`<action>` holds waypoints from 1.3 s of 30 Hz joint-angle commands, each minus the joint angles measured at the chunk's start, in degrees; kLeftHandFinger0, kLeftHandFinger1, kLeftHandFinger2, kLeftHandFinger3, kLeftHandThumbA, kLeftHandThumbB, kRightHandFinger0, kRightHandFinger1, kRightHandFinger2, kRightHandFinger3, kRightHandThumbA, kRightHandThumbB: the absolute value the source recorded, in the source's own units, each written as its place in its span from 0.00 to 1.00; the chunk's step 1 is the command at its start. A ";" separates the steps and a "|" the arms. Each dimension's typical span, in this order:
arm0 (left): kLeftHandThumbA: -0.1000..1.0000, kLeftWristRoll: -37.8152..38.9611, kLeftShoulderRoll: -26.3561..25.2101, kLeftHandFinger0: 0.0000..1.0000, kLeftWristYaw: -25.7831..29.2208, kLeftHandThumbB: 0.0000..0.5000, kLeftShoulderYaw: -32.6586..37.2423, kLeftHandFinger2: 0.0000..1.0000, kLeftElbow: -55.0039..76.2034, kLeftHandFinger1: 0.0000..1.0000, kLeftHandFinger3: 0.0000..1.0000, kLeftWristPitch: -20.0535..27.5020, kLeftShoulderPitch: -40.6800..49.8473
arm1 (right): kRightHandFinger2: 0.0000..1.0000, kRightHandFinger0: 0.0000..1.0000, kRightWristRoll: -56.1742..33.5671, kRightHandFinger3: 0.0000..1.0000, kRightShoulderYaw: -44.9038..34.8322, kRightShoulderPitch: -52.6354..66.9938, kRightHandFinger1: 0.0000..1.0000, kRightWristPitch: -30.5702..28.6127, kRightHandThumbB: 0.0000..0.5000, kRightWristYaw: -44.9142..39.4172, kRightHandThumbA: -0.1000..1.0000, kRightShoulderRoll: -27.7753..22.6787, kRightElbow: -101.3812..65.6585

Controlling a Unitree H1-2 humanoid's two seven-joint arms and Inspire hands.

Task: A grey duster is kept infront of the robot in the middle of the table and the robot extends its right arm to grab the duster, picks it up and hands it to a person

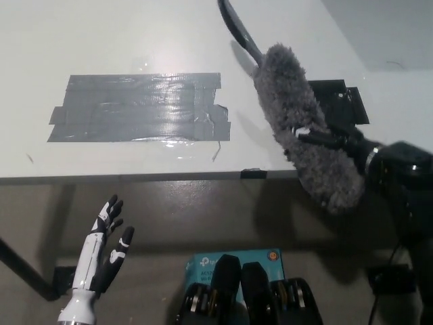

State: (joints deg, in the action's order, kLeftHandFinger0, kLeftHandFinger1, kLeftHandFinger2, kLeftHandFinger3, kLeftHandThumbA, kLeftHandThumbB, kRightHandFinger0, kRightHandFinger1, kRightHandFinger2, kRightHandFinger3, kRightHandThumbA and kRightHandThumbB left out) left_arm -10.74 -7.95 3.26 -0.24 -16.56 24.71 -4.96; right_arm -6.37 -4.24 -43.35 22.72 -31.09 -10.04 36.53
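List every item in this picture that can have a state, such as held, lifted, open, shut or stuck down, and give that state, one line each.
Fluffy grey duster with dark handle: lifted off the table, held by its fluffy head, handle pointing away from the robot.
Black right hand: shut on the duster.
White left hand: open, resting below the table edge, holding nothing.
Grey tape patch: stuck flat on the white table, nothing on it.

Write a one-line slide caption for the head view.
Black right hand holds the grey duster lifted above the white table; white left hand rests open below.
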 commanded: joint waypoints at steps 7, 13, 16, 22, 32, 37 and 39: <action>0.85 -0.08 -1.02 0.95 0.62 0.36 -0.17 1.00 2.10 1.00 1.00 2.21 -0.66 | 0.77 0.00 -51.64 1.00 4.01 15.60 0.45 4.21 0.15 22.55 0.00 7.41 -40.00; 0.86 -0.13 -1.05 0.95 0.57 0.37 -0.16 1.00 1.99 1.00 1.00 2.21 -0.69 | 0.77 0.00 -55.92 1.00 5.11 19.39 0.47 4.21 0.15 25.02 0.00 9.81 -43.10; 0.86 -0.06 -0.99 0.95 0.52 0.38 -0.36 1.00 1.92 1.00 1.00 2.08 -0.74 | 0.77 0.00 -56.49 1.00 5.73 20.60 0.45 4.21 0.20 24.98 0.00 10.66 -44.36; 0.85 -0.02 -1.07 0.94 0.48 0.37 -0.32 1.00 2.03 1.00 1.00 2.04 -0.90 | 0.78 0.00 -59.43 1.00 7.48 22.46 0.44 4.21 0.22 27.93 0.00 10.94 -48.05; 0.85 -0.32 -1.25 1.00 0.40 0.36 -0.33 1.00 1.99 1.00 1.00 1.99 -1.31 | 0.77 0.00 -63.43 1.00 9.33 22.55 0.39 4.21 0.16 33.12 0.00 10.38 -50.35; 0.84 -0.10 -1.33 1.00 0.30 0.35 -0.36 1.00 2.06 1.00 1.00 2.15 -1.55 | 0.77 0.00 -65.99 1.00 9.54 21.72 0.39 4.21 0.17 35.60 0.00 10.42 -50.40; 0.84 0.02 -1.36 1.00 0.17 0.36 -0.40 1.00 2.24 1.00 1.00 1.89 -1.54 | 0.77 0.00 -67.24 1.00 9.58 21.16 0.39 4.21 0.17 37.60 0.00 10.42 -50.96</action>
State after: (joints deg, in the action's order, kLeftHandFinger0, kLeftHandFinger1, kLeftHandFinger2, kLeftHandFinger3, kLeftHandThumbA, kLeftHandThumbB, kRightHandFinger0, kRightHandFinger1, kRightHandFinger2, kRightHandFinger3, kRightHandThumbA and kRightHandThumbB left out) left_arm -10.79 -7.91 3.26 -0.23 -16.62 24.65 -4.95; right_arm -42.90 3.09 -17.37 26.86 -9.89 -1.63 1.88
